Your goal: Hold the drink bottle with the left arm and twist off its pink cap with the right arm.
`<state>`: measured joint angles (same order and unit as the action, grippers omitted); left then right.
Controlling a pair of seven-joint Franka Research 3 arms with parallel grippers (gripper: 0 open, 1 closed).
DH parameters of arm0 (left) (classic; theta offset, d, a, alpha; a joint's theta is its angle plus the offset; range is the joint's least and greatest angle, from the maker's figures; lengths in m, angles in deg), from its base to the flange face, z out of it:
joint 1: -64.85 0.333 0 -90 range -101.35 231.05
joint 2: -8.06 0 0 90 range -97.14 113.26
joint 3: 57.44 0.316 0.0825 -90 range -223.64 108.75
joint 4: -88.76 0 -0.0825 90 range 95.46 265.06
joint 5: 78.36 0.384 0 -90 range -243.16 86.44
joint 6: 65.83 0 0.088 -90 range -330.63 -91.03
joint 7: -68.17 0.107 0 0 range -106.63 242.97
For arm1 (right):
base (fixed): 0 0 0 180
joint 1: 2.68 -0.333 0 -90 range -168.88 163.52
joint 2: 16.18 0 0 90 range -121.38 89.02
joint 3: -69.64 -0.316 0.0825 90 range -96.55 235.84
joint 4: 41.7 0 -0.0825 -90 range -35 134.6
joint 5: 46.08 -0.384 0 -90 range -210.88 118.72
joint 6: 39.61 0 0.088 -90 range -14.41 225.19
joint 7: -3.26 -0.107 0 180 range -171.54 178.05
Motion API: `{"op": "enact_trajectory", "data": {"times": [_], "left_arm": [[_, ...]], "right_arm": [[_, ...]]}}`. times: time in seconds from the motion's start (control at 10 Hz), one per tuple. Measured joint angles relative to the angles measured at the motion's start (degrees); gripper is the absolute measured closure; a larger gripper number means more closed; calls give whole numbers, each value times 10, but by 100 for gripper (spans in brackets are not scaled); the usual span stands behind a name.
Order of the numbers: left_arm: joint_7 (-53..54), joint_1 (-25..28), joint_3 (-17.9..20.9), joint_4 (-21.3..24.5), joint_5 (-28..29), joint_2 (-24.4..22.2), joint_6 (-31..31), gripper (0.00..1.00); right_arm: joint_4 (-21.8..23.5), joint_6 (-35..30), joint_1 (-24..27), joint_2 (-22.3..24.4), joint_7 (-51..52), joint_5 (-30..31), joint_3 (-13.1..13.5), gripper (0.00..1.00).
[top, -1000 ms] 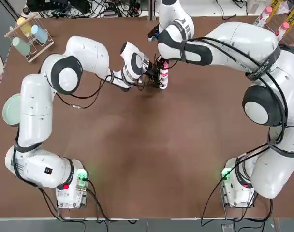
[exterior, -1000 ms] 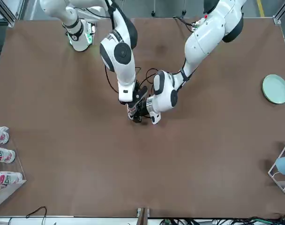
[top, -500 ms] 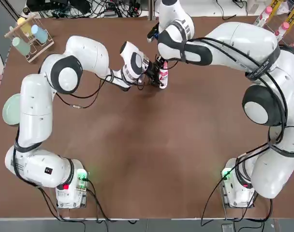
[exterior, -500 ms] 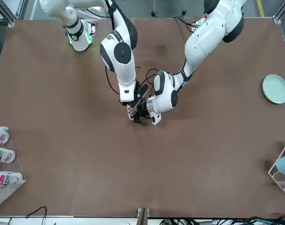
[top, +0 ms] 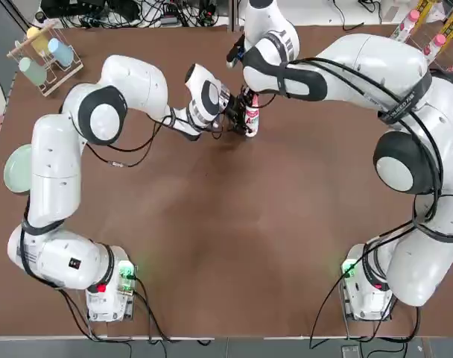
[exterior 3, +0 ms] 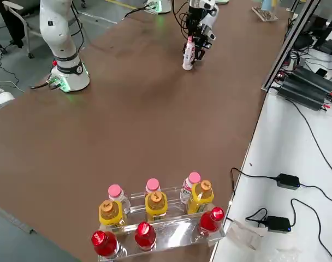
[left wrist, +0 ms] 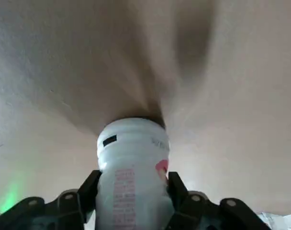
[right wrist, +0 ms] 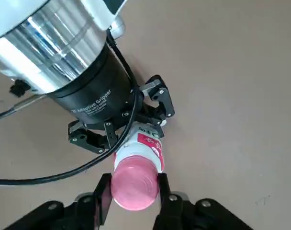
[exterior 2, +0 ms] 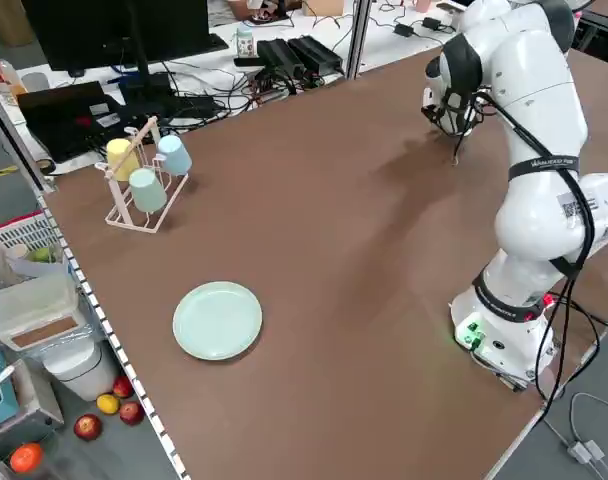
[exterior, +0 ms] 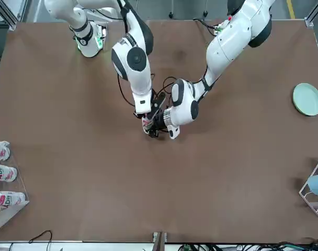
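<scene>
The drink bottle (top: 252, 119) stands upright on the brown table at the far middle, white with red-pink print (exterior 3: 188, 53). My left gripper (top: 238, 121) reaches in sideways and is shut on the bottle's body (left wrist: 132, 184), one finger (left wrist: 88, 191) on each side. My right gripper (right wrist: 132, 189) comes down from above and is shut on the pink cap (right wrist: 133, 187) at the bottle's top. In the front view both grippers meet at the bottle (exterior: 147, 124). The cap is hidden by the right wrist in the top view.
A clear rack (exterior 3: 155, 232) of pink-, yellow- and red-capped bottles stands at the table's far right corner (exterior: 2, 183). A pale green plate (exterior 2: 217, 320) lies at the left edge. A cup rack (top: 44, 54) stands at the far left corner.
The right wrist has turned slightly about the bottle's top. The bottle and the left gripper stay where they were.
</scene>
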<state>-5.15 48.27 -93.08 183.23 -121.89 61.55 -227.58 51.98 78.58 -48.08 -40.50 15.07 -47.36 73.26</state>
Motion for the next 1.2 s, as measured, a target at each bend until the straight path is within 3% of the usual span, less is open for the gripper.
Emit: {"op": "enact_trajectory", "data": {"times": [1.2], "left_arm": [[-2, 0, 2, -14, 0, 6, -3, 37]], "right_arm": [[1, 22, 1, -1, 94, 4, 2, 57]]}}
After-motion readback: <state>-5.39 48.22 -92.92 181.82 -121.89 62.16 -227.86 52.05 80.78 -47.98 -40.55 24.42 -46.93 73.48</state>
